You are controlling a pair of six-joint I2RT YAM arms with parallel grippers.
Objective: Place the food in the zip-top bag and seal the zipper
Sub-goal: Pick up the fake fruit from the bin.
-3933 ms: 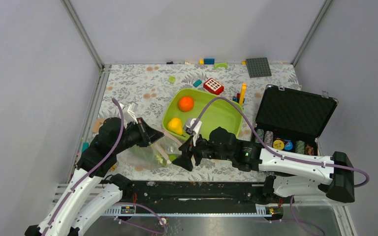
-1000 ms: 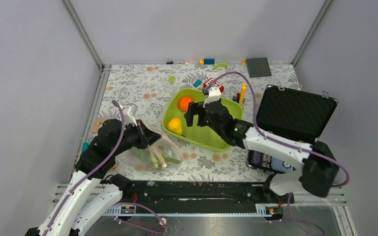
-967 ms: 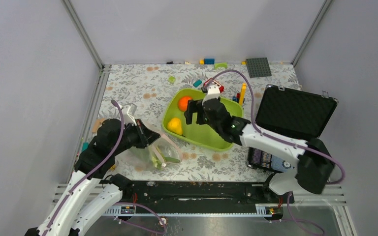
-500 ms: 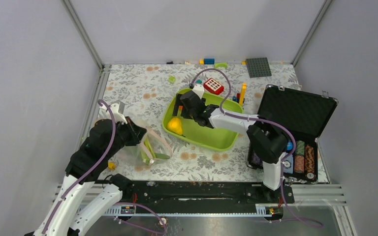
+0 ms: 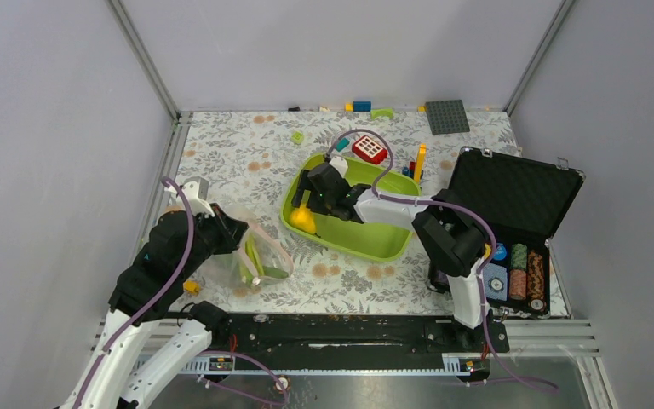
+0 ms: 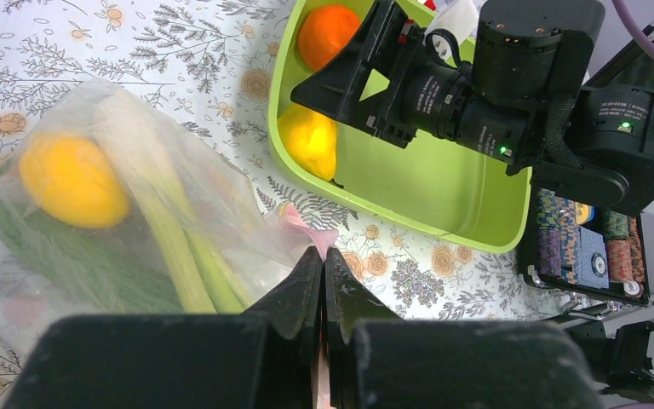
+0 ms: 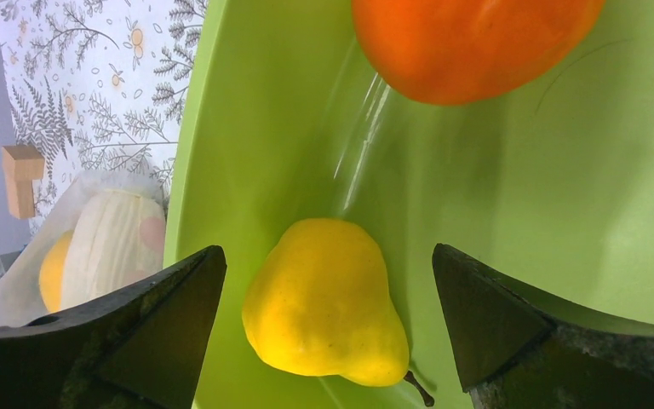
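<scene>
The clear zip-top bag [image 5: 251,256] lies on the flowered table left of the lime tray [image 5: 375,240]. In the left wrist view the bag [image 6: 221,204] holds a yellow fruit [image 6: 72,179], the leek [image 6: 179,247] and the dark green cucumber [image 6: 51,256]. My left gripper [image 6: 324,256] is shut on the bag's pinkish zipper edge [image 6: 306,232]. My right gripper [image 7: 328,250] is open in the tray, its jaws on either side of a yellow pear [image 7: 324,298], not touching it. The orange-red fruit [image 7: 468,43] lies just beyond the pear. In the top view the pear [image 5: 304,219] shows under my right gripper [image 5: 306,200].
An open black case [image 5: 511,196] with poker chips [image 5: 519,264] stands right of the tray. A red-and-white brick [image 5: 369,149], a yellow stick brick [image 5: 420,162], a grey baseplate [image 5: 447,117] and small bricks lie at the back. A yellow brick [image 5: 192,287] lies near the bag.
My right arm has swung from beside the bag to the tray and come down open around the yellow pear. My left gripper has drawn the bag's edge a little to the left.
</scene>
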